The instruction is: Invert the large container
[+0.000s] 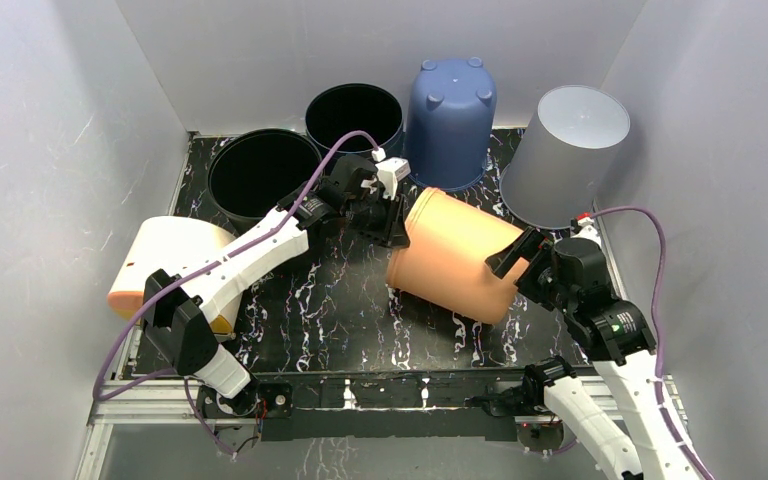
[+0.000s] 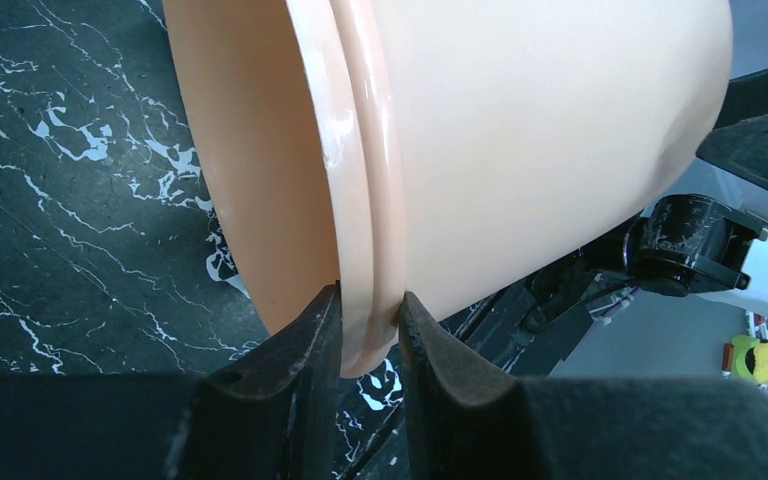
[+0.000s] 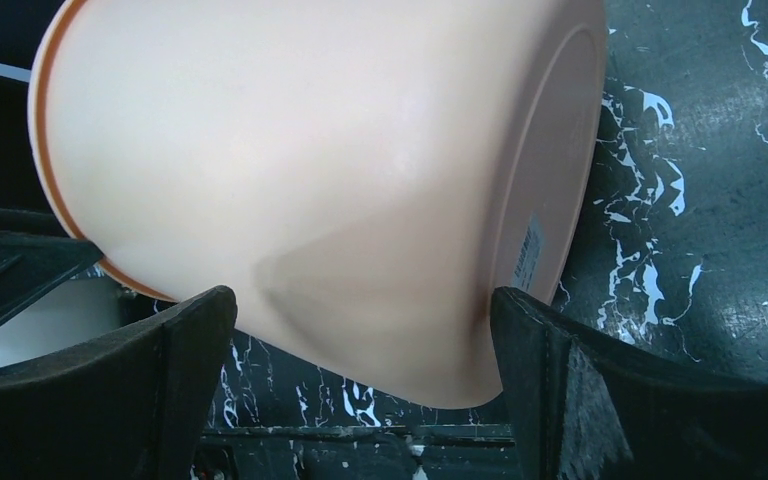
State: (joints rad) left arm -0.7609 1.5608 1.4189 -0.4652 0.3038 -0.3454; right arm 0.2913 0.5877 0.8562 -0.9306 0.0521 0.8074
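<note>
The large orange container (image 1: 455, 255) lies on its side in the middle of the black marbled table, its rim to the left and its base to the right. My left gripper (image 1: 392, 215) is shut on the rim; in the left wrist view the fingers (image 2: 370, 300) pinch the rim of the container (image 2: 540, 130), one inside and one outside. My right gripper (image 1: 515, 255) is open at the base end. In the right wrist view its jaws (image 3: 360, 300) straddle the lower edge of the container (image 3: 310, 150), with the right finger against the base.
Two black buckets (image 1: 263, 170) (image 1: 354, 115) stand at the back left. A blue bucket (image 1: 450, 120) and a grey bucket (image 1: 565, 150) stand upside down at the back right. A cream container (image 1: 165, 265) lies at the left edge. White walls close in on three sides.
</note>
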